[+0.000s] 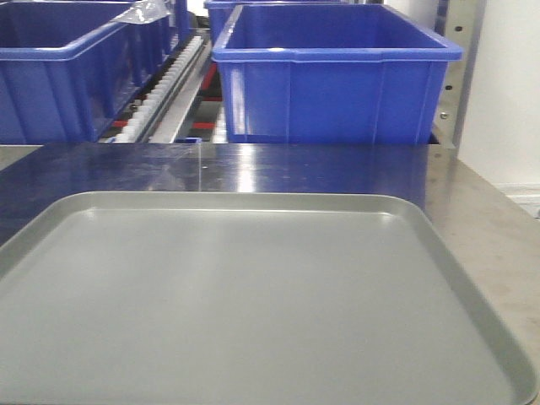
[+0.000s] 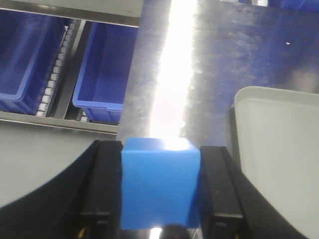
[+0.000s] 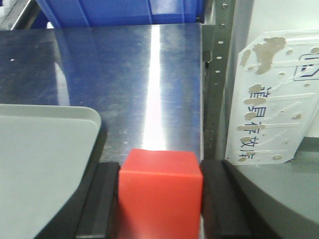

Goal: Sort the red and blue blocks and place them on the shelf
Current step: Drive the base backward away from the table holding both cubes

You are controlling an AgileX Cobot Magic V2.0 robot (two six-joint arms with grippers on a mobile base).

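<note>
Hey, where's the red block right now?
In the right wrist view, the red block is clamped in the right gripper, over the steel surface, with the grey tray just left of it.

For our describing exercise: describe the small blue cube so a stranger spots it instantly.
Find the shiny steel surface beside the grey tray. In the foreground, the left gripper clamps the blue block between black fingers. Unlike the big open blue bins behind, it is a small solid cube.
</note>
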